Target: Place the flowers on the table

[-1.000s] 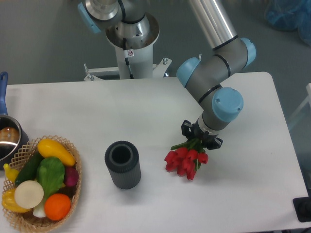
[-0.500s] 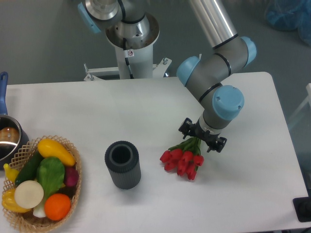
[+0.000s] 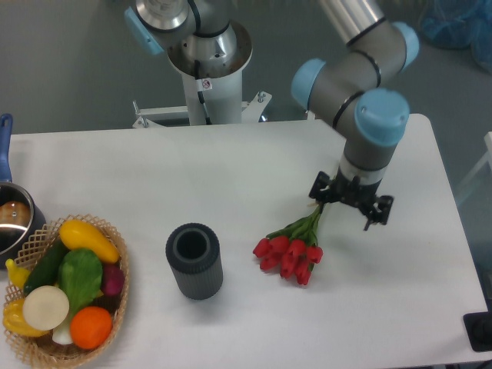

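The flowers (image 3: 288,250), a bunch of red tulip buds with green stems, lie flat on the white table (image 3: 231,177) right of centre, buds toward the front and stems pointing up to the right. My gripper (image 3: 351,202) hovers just beyond the stem ends, up and to the right of the bunch. Its fingers (image 3: 319,188) are spread wide, open, with nothing between them. The stem tips reach close to the left finger but are not held.
A dark ribbed cylinder (image 3: 194,260) stands upright left of the flowers. A wicker basket (image 3: 65,290) of colourful vegetables sits at the front left, with a metal pot (image 3: 11,223) behind it. The robot base (image 3: 207,61) is at the back centre.
My gripper opened and let go of the flowers, then rose and moved to the right. The bunch settled flat on the table and now lies still.
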`<state>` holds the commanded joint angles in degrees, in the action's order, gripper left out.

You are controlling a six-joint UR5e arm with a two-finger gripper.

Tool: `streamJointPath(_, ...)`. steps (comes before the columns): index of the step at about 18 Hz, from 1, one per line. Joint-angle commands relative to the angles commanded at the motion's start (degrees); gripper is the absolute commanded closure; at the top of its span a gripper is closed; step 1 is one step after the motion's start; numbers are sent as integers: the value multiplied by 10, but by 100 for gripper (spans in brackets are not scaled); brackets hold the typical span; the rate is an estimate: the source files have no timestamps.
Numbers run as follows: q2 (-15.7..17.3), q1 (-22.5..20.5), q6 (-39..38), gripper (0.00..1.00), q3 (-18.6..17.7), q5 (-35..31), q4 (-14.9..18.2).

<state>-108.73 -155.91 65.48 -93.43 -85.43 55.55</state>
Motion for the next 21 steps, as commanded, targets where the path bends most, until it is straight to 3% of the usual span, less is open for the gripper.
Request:
streamJointPath(4, 33, -15, 12, 0, 5, -16, 15)
streamJointPath(7, 51, -30, 51, 0, 20, -49, 68)
streamJointPath(11, 79, -47, 61, 0, 38, -45, 136)
streamJointPath(18, 127, -71, 110, 0, 37, -43, 171)
streamJointPath(21, 142, -98, 113, 0, 35, -4, 172)
